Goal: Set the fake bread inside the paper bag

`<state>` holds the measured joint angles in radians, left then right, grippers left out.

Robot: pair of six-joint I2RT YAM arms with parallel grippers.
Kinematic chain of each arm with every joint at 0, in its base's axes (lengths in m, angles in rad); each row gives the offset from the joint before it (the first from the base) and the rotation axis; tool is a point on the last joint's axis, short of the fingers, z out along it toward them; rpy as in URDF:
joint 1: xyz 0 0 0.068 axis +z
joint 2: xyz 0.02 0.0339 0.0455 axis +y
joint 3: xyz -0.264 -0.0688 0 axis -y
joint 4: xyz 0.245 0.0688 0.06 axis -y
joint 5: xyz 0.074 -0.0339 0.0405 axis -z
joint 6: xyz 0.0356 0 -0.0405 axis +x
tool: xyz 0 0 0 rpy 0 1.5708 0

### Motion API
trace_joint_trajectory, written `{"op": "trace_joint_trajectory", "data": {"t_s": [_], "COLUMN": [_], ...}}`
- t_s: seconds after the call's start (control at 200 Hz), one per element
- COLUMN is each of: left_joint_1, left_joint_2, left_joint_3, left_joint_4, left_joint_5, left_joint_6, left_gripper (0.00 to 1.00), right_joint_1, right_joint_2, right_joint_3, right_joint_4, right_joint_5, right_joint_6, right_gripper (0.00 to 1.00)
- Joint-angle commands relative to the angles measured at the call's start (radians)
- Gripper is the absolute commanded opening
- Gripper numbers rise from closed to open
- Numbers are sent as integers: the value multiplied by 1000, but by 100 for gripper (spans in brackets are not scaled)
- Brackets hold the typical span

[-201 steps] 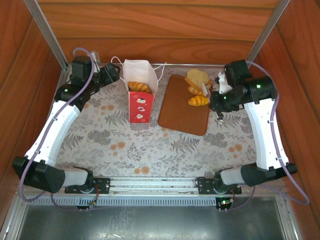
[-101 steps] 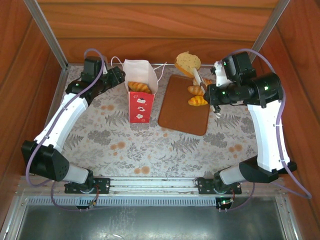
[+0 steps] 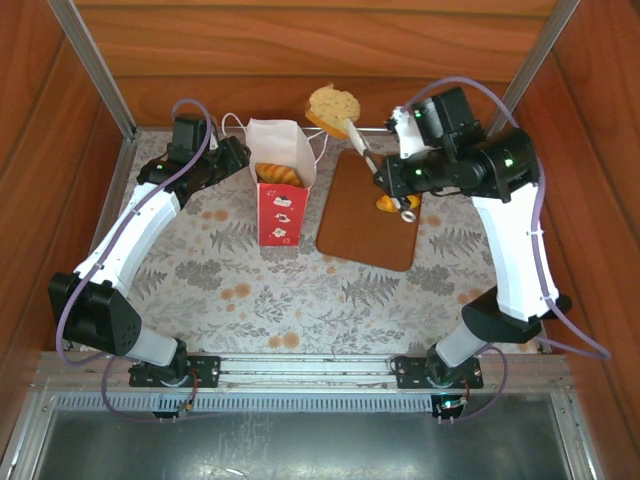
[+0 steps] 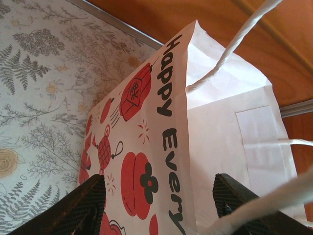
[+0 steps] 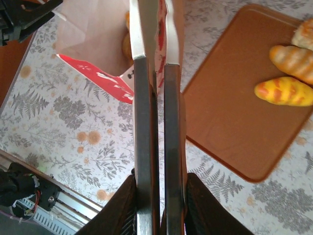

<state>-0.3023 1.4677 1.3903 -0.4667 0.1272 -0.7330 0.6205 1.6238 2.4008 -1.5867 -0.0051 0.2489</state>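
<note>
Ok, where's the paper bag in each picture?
Top view: the paper bag stands left of middle, with the bread slice held up beyond it.
Left wrist view: the paper bag is close up, in the middle.
Right wrist view: the paper bag is top left.
Shared landmark: the leafy tablecloth.

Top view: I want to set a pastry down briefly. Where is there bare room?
Freest: the tablecloth between the paper bag, the brown board and the near rail. The board's near and left part is bare too. Crowded: its far right corner, where pastries lie beneath the right hand holding a bread slice; the bag-to-board gap is narrow.
</note>
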Motion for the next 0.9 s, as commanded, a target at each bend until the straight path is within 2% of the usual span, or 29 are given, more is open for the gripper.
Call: {"op": "trace_joint_trajectory", "data": {"t_s": [0.0,0.19,0.48,0.895], "left_joint_1": [-3,-3,-3,-2], "left_joint_2": [3,-4,-20,-32], "left_joint_3": [-18,-46,-80,-80], "left_joint_4": [18,36,52,57], "left_joint_5": [-12,-15,-36,-43], "left_joint_6": [-25,-28,-33,-26], "left_gripper": [61,59,53,44], "right_joint_1": [51,92,110,110], "right_joint_2": [30,120,174,251], "right_joint_3": [39,102,40,-14], "right_joint_4": [69,107,156,170], "right_joint_5": [-8,-24,2,-56], "right_joint_6": [10,1,15,10], "right_gripper": [25,26,26,27]}}
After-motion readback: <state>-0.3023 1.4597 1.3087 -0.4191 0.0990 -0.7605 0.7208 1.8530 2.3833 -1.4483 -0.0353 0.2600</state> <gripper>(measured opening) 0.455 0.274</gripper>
